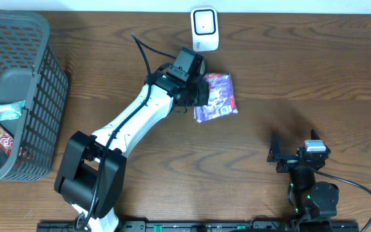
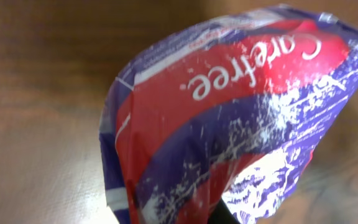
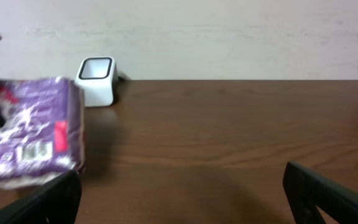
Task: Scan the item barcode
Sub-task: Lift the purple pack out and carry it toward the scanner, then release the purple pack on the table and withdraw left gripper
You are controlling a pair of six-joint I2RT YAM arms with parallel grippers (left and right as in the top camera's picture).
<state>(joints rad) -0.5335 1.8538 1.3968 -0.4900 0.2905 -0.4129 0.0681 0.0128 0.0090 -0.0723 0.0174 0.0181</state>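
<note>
While the left gripper (image 1: 200, 95) is closed tight on the purple packet (image 1: 216, 96), the packet is near the white scanner (image 1: 205, 29) on the wooden table (image 1: 301, 64), its barcode (image 3: 33, 152) toward the right arm. The right gripper (image 1: 277, 154) rests well apart, its 2 fingers (image 3: 328, 193) spread wide.

The packet (image 2: 229, 124) is glossy, crinkled plastic film. The tabletop (image 1: 314, 64) is smooth dark wood; the scanner (image 1: 205, 29) smooth white plastic, the basket (image 1: 51, 84) matt grey plastic.
</note>
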